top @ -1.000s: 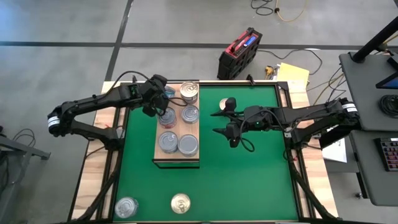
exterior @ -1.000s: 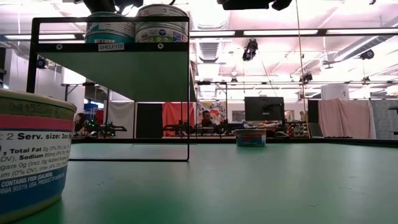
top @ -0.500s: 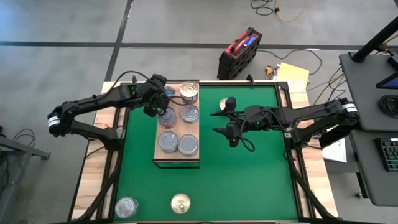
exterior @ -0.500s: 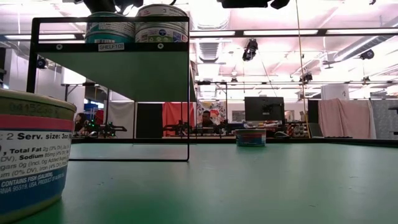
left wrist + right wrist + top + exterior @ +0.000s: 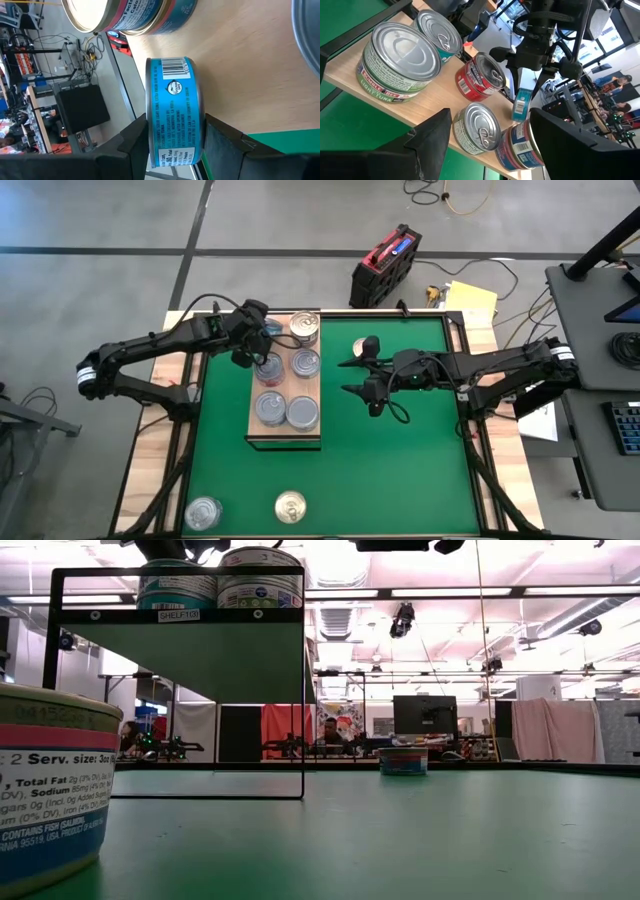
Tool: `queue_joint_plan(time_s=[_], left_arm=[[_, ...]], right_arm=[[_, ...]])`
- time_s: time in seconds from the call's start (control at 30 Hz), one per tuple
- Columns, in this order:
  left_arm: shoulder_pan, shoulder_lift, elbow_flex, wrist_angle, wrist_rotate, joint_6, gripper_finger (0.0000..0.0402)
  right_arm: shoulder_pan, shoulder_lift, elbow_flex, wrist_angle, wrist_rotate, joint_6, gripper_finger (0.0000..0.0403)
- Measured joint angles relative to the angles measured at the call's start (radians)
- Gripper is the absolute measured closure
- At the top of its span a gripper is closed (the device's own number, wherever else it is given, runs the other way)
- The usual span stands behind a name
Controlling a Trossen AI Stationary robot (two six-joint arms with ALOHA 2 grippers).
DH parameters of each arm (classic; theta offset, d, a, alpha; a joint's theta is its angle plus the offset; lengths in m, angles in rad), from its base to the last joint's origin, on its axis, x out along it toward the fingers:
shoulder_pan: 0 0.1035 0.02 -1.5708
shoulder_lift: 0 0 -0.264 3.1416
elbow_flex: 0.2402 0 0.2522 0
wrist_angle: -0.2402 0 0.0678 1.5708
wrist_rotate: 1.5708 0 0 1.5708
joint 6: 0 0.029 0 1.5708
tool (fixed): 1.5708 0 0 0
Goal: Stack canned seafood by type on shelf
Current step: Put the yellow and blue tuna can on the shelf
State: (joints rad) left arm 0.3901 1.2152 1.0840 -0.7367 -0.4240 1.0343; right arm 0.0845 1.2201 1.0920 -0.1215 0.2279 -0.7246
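Almost nothing differs from a second ago: both arms sit where they were, and every tin on the shelf [image 5: 285,416] lies as it did. The one change is slight: the right claw [image 5: 362,376], hanging empty over the green table [image 5: 400,470] at about three o'clock from the shelf, has its fingers a touch less spread, though they are still apart with nothing between them. My reading is that the placement on the left is paused rather than finished, and the right arm is only waiting.

The left claw [image 5: 262,345] is at the shelf's eleven o'clock corner, pinching a blue-labelled tin [image 5: 175,112] by its flat faces, so the tin stands on edge, its rim close over the wooden board; whether it touches I cannot tell. It must be turned flat before it can join a stack.

On the shelf the canned seafood sits as a gold-lidded tin [image 5: 304,326] at twelve o'clock, a silver one [image 5: 305,363] just below it, a red-labelled tin [image 5: 480,77] near the held one, and two silver-lidded stacks [image 5: 287,410] at the six o'clock end. They are small flat round tins with pull tabs. Two more wait off the shelf at the table's near edge: a silver tin [image 5: 203,513] and a gold tin [image 5: 290,506].
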Motion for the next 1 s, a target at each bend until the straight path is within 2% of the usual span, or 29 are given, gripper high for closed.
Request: queue_joint_plan(time_s=[0.4,0.63,1.0], left_arm=[[0.0,0.001,0.0,0.009,0.004,-0.008,0.0256],[0.0,0.001,0.0,0.012,0.003,-0.008,0.0238],[0.001,0.001,0.0,0.012,0.023,-0.006,0.023]], right_arm=[[0.0,0.0,0.0,0.0,0.0,0.0,0.0126],[0.0,0.0,0.0,0.0,0.0,0.0,0.0119],[0.0,0.0,0.0,0.0,0.0,0.0,0.014]])
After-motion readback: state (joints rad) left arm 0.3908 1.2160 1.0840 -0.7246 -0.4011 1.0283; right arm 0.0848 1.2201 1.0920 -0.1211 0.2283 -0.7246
